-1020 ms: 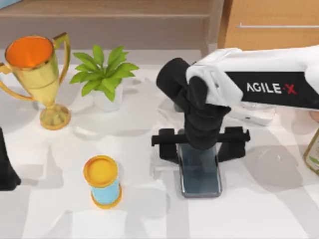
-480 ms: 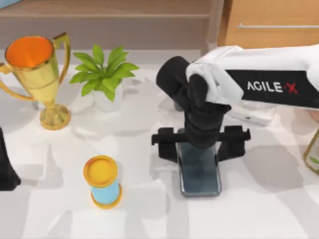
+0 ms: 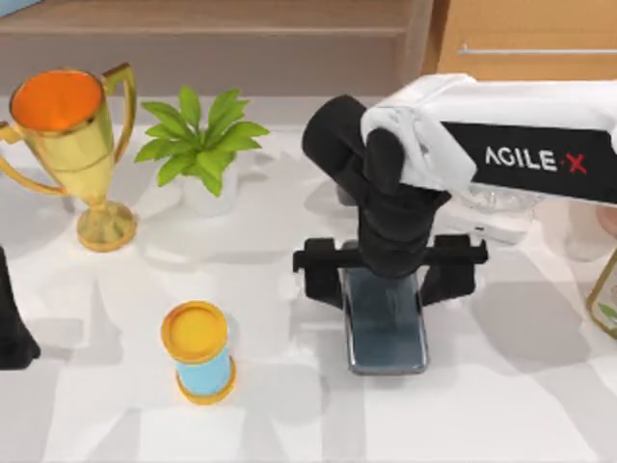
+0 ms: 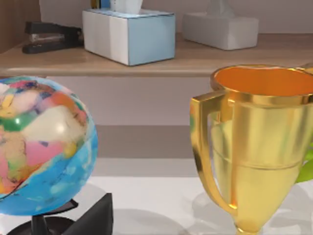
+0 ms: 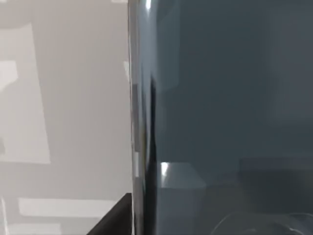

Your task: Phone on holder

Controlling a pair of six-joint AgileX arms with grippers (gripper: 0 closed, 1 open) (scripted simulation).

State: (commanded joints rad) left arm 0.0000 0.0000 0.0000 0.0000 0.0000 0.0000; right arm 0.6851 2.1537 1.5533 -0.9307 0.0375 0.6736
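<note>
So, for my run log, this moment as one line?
right gripper: holding phone | phone: held in right gripper | left arm: parked at table's left

The top view looks down at a slant on the table [image 3: 116, 405]. The left wrist view faces the trophy [image 4: 259, 147] closely, shared with the top; the right wrist view sits very near what seems the phone [image 5: 230, 98]

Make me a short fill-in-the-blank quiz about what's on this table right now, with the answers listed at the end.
1. The phone is held in the ___ arm's gripper.
2. The inside of the gold trophy is coloured ___.
3. The green potted plant stands between the trophy and the ___ arm.
4. The blue cylinder has a ___ top.

Answers: right; orange; right; yellow
</note>
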